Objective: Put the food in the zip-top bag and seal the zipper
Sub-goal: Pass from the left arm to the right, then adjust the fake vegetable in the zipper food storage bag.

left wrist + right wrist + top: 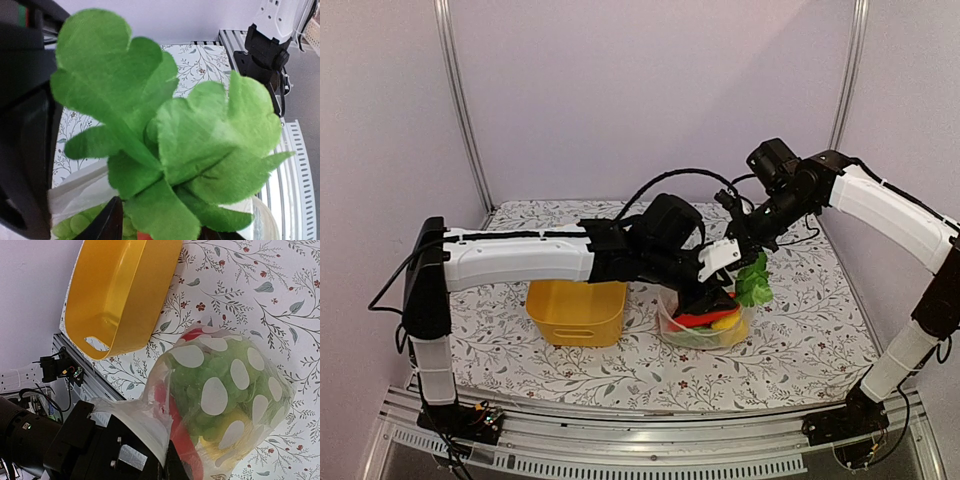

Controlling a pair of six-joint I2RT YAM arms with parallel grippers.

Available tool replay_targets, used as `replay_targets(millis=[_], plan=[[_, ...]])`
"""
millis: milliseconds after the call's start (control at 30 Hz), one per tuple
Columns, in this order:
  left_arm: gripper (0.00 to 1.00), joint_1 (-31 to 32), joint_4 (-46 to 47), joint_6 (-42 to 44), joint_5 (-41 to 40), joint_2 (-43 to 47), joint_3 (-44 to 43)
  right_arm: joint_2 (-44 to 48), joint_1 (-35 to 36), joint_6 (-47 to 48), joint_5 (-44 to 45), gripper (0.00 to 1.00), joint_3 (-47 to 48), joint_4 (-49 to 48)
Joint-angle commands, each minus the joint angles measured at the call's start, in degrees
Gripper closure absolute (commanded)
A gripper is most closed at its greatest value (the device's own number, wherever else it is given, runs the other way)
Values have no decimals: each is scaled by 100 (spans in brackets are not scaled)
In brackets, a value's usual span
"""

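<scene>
Only right-wrist view shows the bag (pixel 220 390) dotted (left: lettuce (pixel 170 135)).

Leafy green lettuce (pixel 170 135) is filling most of the frame, its lobed leaves fanning up and to the right. The dark right gripper is looming along the left edge. At the bottom left, clear plastic of the zip-top bag (pixel 77 192) is showing, with a green bumpy cluster (pixel 70 227) inside. Behind, the floral worktop (pixel 200 62) is running back towards a black arm base (pixel 265 50) and a ribbed metal rail (pixel 295 165).
</scene>
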State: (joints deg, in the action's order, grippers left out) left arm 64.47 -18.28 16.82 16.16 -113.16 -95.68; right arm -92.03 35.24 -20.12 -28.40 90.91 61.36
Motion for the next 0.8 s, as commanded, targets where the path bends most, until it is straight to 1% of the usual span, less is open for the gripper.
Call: replay_targets(millis=[0,67,167,267,367,433,500,633,700,767], plan=[[50,175,-156,-245,-273,-38,-17,-2,25,-66,-3,100,195,-78],[48,272,-143,-250,-583,-97,55,20,22,-96,-5,100,163,-105],[50,440,-111,-212,-1279,-195,31,64,15,-138,-40,100,93,-154],[60,504,-160,-231,-1570,-279,-114,104,1,-150,-51,100,27,-175],[73,516,-307,-314,-1599,-290,-308,145,-32,-152,-76,100,-27,-199],[80,515,-392,-372,-1599,-243,-396,175,-59,-158,-101,100,-67,-219],[83,514,-461,-449,-1603,-149,-460,209,-82,-167,-100,100,-103,-238],[88,506,-369,-702,-2084,150,-400,263,-110,-181,-71,100,-165,-280],[93,507,-100,-850,-2425,381,-224,288,-114,-207,-69,100,-199,-304],[94,493,406,-1029,-2738,663,139,315,-123,-227,-64,100,-228,-335]])
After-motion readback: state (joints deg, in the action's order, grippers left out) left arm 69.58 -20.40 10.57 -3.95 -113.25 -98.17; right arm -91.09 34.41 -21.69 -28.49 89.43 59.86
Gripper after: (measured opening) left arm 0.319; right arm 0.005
